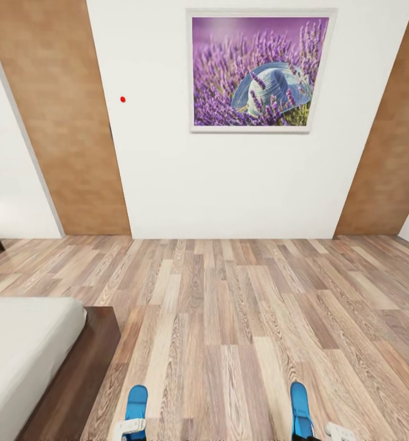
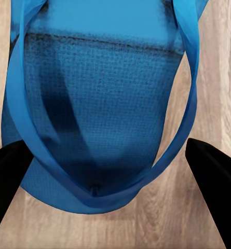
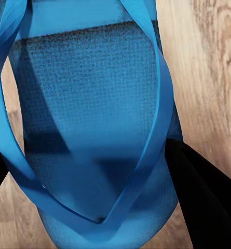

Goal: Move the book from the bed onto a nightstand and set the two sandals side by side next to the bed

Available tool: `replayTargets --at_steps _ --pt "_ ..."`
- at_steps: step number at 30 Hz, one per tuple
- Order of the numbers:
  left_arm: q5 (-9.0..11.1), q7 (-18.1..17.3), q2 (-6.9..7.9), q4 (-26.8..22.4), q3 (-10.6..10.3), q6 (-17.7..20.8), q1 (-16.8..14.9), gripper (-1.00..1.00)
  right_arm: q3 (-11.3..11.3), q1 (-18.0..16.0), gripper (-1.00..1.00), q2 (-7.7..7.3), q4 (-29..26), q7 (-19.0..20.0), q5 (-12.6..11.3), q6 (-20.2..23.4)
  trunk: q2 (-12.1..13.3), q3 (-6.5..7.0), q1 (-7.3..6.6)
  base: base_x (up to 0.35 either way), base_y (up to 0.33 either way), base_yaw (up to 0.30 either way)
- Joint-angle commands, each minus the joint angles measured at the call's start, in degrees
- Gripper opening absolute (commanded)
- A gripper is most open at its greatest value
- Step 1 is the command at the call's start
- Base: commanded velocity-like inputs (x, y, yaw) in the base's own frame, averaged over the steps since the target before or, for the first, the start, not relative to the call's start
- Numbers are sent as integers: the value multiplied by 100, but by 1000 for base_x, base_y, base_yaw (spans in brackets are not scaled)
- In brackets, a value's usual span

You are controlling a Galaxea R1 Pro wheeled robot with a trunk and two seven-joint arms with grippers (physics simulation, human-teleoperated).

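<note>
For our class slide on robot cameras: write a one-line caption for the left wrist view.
A bright blue sandal between the left gripper's dark fingers, above the wood-plank floor.

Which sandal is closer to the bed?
The left sandal, in the left gripper: it is beside the bed frame. The right sandal is farther out over open floor.

Head camera looks forward and down across the wood floor (image 1: 229, 318) toward the far wall (image 1: 229, 184). Each wrist camera sits very close above one blue sandal (image 2: 102, 104) (image 3: 94, 119), also seen at the head view's near edge.
</note>
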Motion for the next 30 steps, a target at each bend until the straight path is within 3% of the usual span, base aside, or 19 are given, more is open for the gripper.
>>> replayTargets --at_steps 1,23,30 --pt "-48 -17 2 3 50 -19 -3 -100 -49 -3 -100 2 0 35 -11 27 -2 -15 -1 0 0 0" --pt "-66 -9 -28 -26 31 -29 -3 -100 -49 -3 -100 -3 0 35 -11 27 -2 -136 -1 0 0 -2" --pt "-63 -24 -121 -660 41 -4 -11 -100 -46 -2 -100 -6 3 35 -11 27 -2 -152 -1 0 0 0"
